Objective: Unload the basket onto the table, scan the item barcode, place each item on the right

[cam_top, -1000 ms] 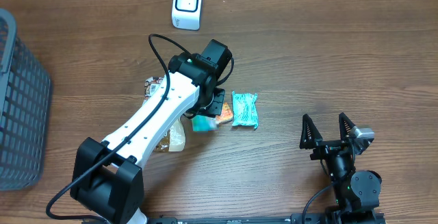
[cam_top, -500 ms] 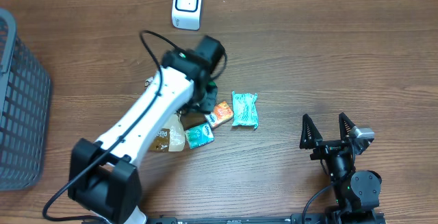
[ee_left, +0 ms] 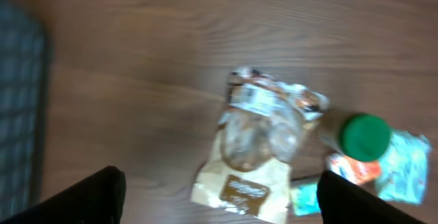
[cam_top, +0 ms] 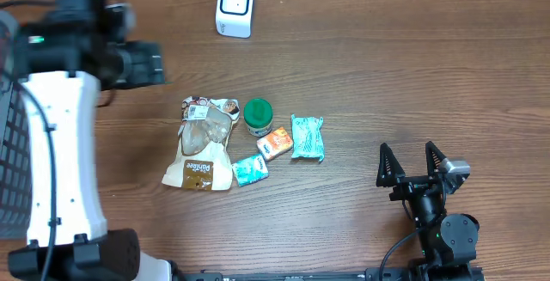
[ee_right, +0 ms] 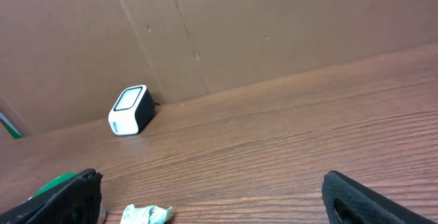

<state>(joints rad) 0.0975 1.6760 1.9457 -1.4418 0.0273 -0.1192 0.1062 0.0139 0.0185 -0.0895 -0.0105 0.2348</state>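
- Plainly, no item is being held: the snack bag (cam_top: 204, 143), the green-lidded jar (cam_top: 257, 115), the orange packet (cam_top: 275, 143), the teal packet (cam_top: 308, 137) and the small teal packet (cam_top: 250, 169) are all lying in a tight cluster in the middle of the overhead frame, on the table (cam_top: 387, 75).
- Which of them is meant for scanning I cannot tell. A white label is showing at the top end of the snack bag, but its print is too small to read.
- The scanner (cam_top: 235, 8) is standing at the top centre of the overhead frame, well apart from the cluster.
- The left gripper (ee_left: 219, 183) is hanging with its fingers spread wide and nothing between them. Its arm is sitting at the upper left of the overhead frame, next to the basket (cam_top: 26, 126).
- The right gripper (cam_top: 410, 159) is resting at the lower right, jaws wide and empty.
- Trouble is likely lying in the crowding. The goods are touching or nearly touching, so a wide grasp risks catching two at once, shoving neighbours aside or knocking the jar over.
- The soft wrappers may also crumple over a code, or a piece may get lifted with its code facing away from the scanner, and then the scan fails.
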